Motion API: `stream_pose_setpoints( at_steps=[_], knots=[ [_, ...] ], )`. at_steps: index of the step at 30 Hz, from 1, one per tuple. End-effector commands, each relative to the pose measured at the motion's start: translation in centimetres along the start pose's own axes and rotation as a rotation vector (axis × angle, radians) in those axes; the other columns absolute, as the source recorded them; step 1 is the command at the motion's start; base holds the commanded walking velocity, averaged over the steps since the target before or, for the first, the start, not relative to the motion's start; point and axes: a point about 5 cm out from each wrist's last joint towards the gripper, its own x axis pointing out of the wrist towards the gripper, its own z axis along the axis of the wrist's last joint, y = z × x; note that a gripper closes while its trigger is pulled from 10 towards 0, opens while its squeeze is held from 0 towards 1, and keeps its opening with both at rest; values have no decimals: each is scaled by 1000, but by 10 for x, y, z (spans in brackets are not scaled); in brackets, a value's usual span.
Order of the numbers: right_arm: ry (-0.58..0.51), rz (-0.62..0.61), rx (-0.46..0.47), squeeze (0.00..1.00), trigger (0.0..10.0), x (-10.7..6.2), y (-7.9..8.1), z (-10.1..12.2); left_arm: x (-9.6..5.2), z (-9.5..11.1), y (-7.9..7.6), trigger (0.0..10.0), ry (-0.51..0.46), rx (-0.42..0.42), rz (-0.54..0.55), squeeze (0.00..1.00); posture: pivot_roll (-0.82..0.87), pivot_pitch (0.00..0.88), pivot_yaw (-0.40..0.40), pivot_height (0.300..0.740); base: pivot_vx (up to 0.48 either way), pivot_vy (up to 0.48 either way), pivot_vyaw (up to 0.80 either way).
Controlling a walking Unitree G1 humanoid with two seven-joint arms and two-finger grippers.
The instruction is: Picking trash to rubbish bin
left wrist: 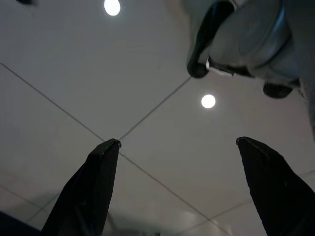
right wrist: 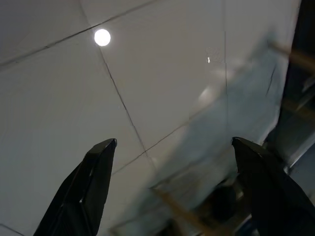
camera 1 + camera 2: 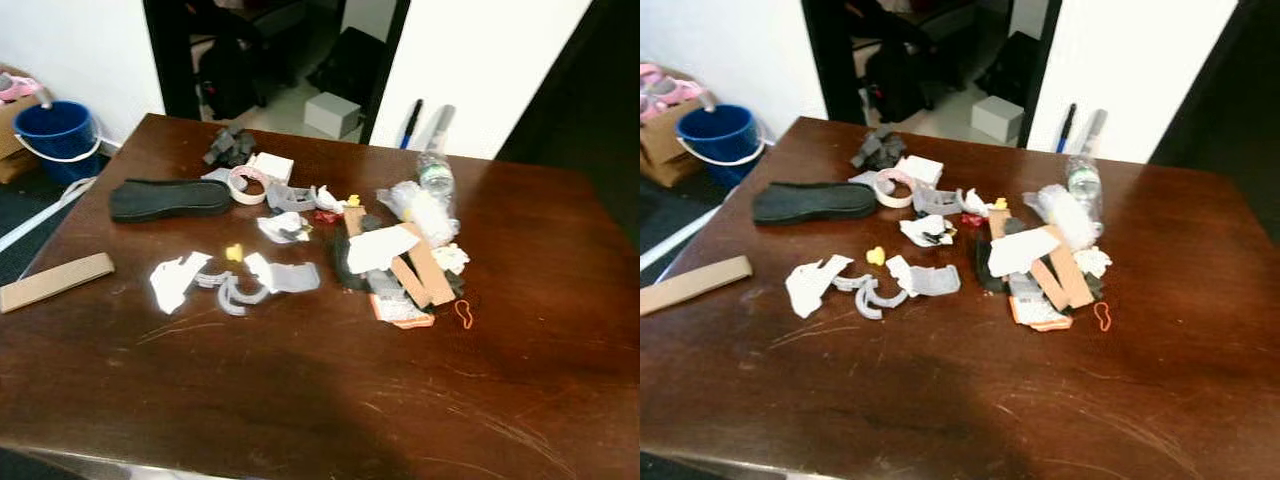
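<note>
A dark wooden counter point(image 3: 300, 400) carries a loose scatter of trash, and a blue bucket point(image 3: 55, 130) stands on the floor off its far left corner, likely the bin. Both arms point at the floor: the left pincer point(image 1: 177, 142) and right pincer point(image 2: 172, 142) each gape wide, holding nothing. Starting well probably means raising one arm over the counter first, then taking a lone piece nearest the bucket, such as the black shoe sole point(image 3: 170, 198), not the tangled heap beside the plastic bottle point(image 3: 434, 178).

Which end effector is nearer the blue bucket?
Probably left: the blue bucket sits far left. The left end effector and right end effector both point at the floor, open.
</note>
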Motion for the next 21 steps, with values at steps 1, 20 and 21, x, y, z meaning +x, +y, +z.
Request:
stream_pose_setpoints(
  at_steps=[1, 20, 21],
  knots=[
    [-7, -41, 79, 0, 10000, 1, -11, 5, -1, -10, 4, 10000, 34, -1, 7, 0, 140, 127, -72, 740, 0, 0, 0],
    [-891, -34, 1054, 0, 10000, -130, -107, 236, -1, -8, 6, 10000, 33, 12, 9, 0, 124, 120, -67, 740, 0, 0, 0],
    [-945, 19, 1057, 0, 10000, -141, -104, 245, -1, -8, 6, 10000, 33, 12, 10, 0, 124, 120, -67, 740, 0, 0, 0]
  ],
)
